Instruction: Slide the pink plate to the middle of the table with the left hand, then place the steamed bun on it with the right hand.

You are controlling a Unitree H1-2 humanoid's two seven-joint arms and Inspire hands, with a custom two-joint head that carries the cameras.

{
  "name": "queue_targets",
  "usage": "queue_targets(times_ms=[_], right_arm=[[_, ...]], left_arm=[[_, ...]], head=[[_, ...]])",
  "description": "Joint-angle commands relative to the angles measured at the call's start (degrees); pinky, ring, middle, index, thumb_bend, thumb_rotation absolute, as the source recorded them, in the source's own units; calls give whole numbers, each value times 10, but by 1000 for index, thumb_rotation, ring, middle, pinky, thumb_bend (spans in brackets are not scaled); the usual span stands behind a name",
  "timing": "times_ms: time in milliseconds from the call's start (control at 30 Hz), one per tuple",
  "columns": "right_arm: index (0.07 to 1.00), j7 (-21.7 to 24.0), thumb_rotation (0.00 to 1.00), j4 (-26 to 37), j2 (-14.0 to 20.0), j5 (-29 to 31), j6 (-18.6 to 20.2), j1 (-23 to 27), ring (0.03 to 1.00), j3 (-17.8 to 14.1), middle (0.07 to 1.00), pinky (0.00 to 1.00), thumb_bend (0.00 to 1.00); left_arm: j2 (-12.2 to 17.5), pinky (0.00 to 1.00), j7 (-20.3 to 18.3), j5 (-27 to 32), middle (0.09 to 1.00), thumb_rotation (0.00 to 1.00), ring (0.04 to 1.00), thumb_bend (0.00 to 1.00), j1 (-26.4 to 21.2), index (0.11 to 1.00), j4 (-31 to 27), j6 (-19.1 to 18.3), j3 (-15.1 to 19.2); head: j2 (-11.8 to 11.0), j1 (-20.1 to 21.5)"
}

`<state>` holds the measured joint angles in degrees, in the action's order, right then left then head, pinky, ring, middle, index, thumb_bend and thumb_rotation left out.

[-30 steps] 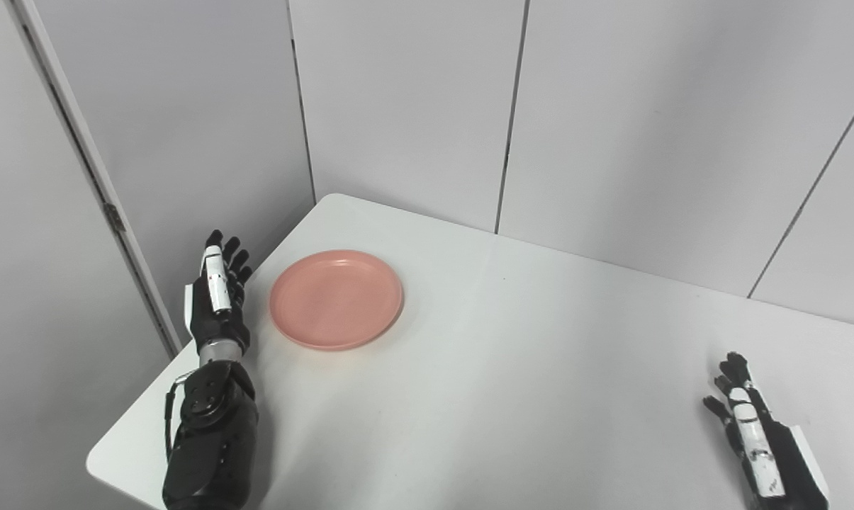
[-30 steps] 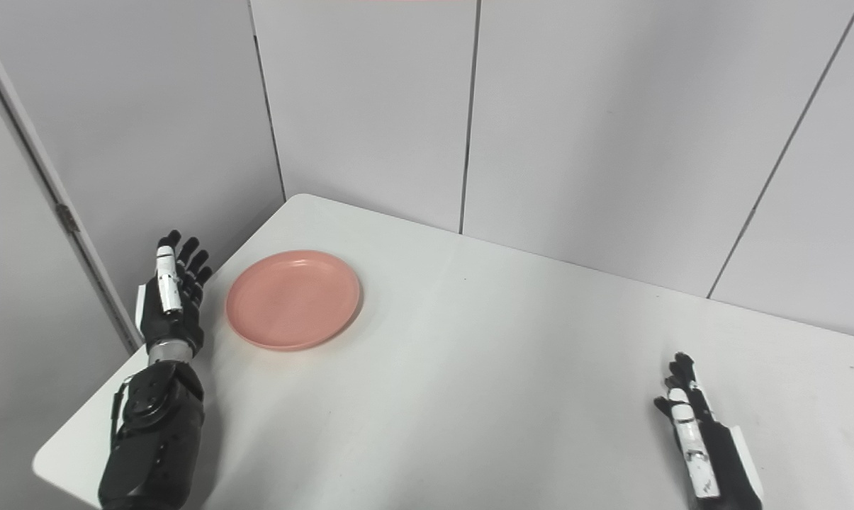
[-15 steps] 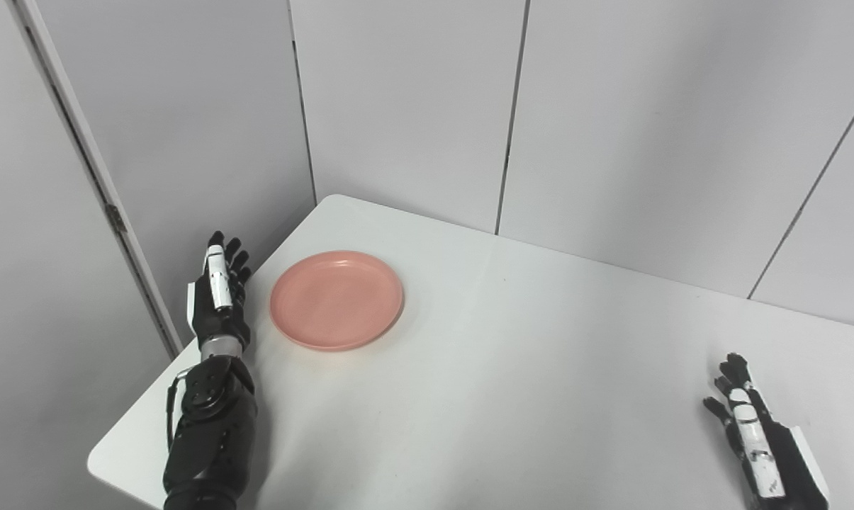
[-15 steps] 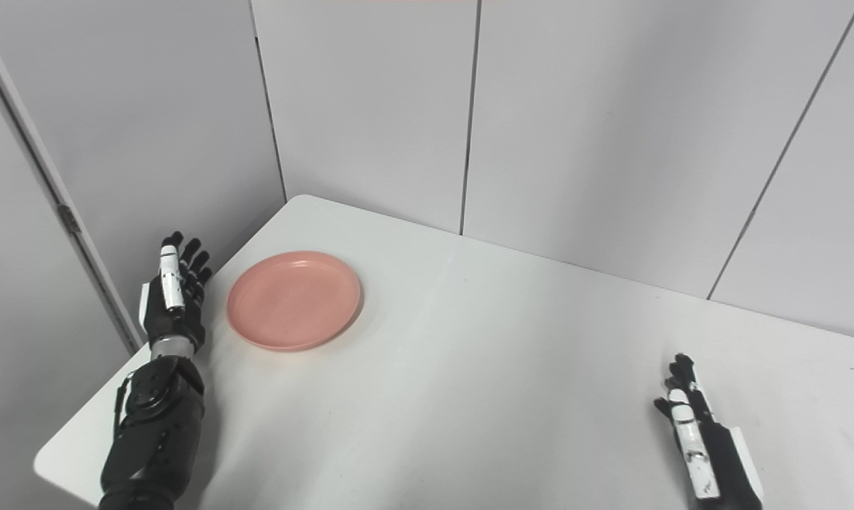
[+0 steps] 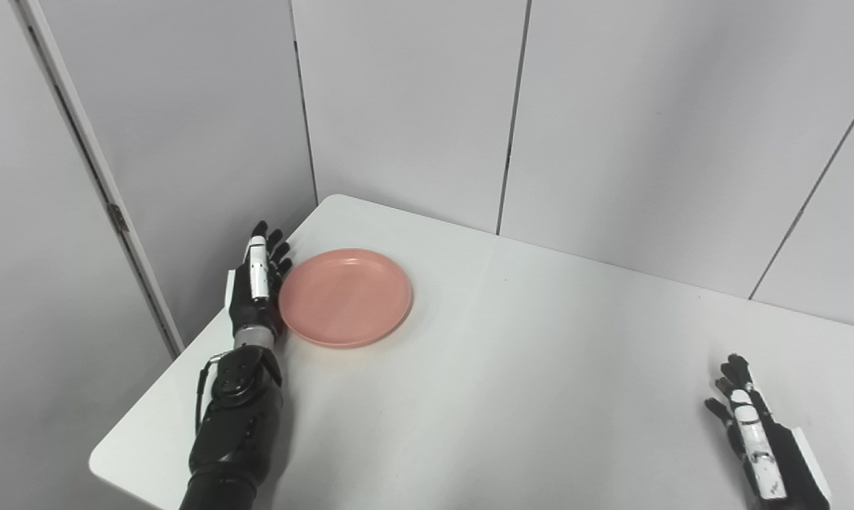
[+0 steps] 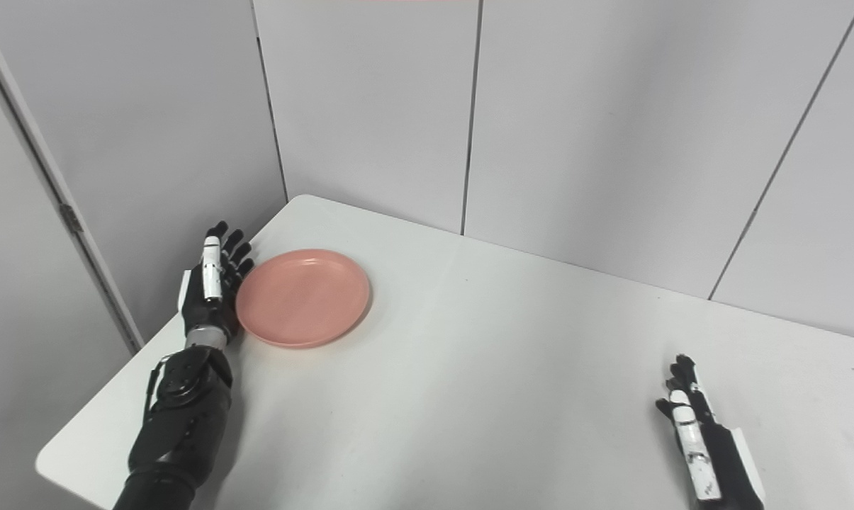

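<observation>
Left eye view: the left hand [image 5: 256,294] stands edge-on, fingers extended and holding nothing, against the left rim of the pink plate [image 5: 345,297], positioned to push it toward mid-table.

Right eye view: the right hand [image 6: 699,439] stands edge-on, fingers extended, empty, well apart. No steamed bun is visible.

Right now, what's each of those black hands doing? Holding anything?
Left hand: open, fingers straight, against the pink plate's left rim, gripping nothing.
Right hand: open, empty, near the table's right front.
</observation>
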<state>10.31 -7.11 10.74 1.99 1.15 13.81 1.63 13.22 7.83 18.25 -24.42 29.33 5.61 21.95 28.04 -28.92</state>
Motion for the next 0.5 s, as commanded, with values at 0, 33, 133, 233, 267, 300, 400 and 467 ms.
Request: queue_targets(times_ms=[0, 33, 133, 233, 267, 300, 400, 467], right_arm=[[1000, -3, 1000, 2, 7, -5, 33, -13, 1000, -4, 1000, 1000, 47], [1000, -4, 1000, 2, 7, -5, 33, -13, 1000, -4, 1000, 1000, 45], [1000, -5, 1000, 5, 5, -5, 35, -13, 1000, -4, 1000, 1000, 39], [1000, -4, 1000, 1, 4, -3, 30, -13, 1000, -4, 1000, 1000, 35], [1000, -4, 1000, 2, 3, -3, 31, -13, 1000, -3, 1000, 1000, 36], [1000, -4, 1000, 4, 3, -3, 34, -14, 1000, -3, 1000, 1000, 38], [1000, -7, 1000, 4, 2, -8, 32, -14, 1000, -2, 1000, 1000, 43], [1000, -7, 1000, -1, 2, -10, 22, -14, 1000, 0, 1000, 1000, 33]], left_arm=[[-15, 911, -7, -3, 919, 1000, 909, 424, 3, 917, 19, -21, -12], [-16, 903, -8, -7, 914, 1000, 903, 425, 2, 912, 20, -23, -19], [-19, 885, -9, -16, 904, 1000, 887, 429, 0, 903, 23, -33, -36], [-28, 894, -15, -16, 909, 1000, 891, 430, -2, 905, 24, -46, -48], [-31, 894, -19, -17, 909, 1000, 891, 431, -4, 904, 28, -46, -53], [-33, 891, -23, -17, 908, 1000, 891, 430, -5, 902, 33, -44, -57], [-38, 893, -41, -15, 909, 1000, 896, 428, -5, 907, 39, -41, -67], [-41, 901, -50, -17, 909, 1000, 900, 429, -6, 910, 42, -43, -75]], head=[[1, 1], [1, 2], [3, 3], [4, 8], [4, 9], [4, 11], [5, 17], [7, 23]])
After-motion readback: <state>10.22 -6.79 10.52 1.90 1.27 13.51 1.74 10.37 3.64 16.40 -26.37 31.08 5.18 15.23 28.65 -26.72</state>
